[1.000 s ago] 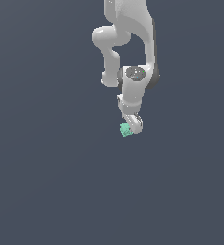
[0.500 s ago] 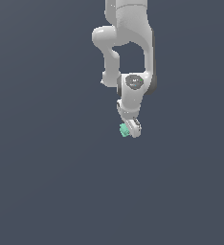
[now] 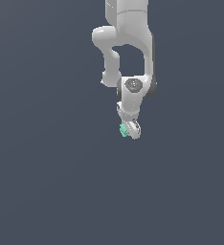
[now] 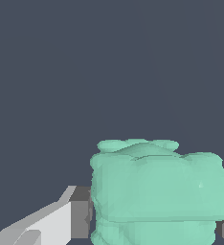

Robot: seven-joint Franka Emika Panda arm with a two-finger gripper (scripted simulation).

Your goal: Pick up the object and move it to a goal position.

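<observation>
In the exterior view there is one arm (image 3: 130,57) and one object (image 3: 124,129), set against a plain dark slate-blue ground (image 3: 47,182) with no edges or corners showing. Going from that view's left to its right, the ground comes first, bare and even in tone. Near the middle comes the small mint-green lumpy object, sitting at the lower tip of the white arm and touching the gripper (image 3: 130,130), on the gripper's side toward the exterior view's left. The arm itself comes down from the upper edge, bends at a rounded elbow, and ends in a wrist with a dark round cap.

In the wrist view the one object (image 4: 159,191) fills the space between two grey fingers (image 4: 80,213), one on each side, both close beside it. The gripper (image 4: 154,215) is open wide around the object, not yet holding it
</observation>
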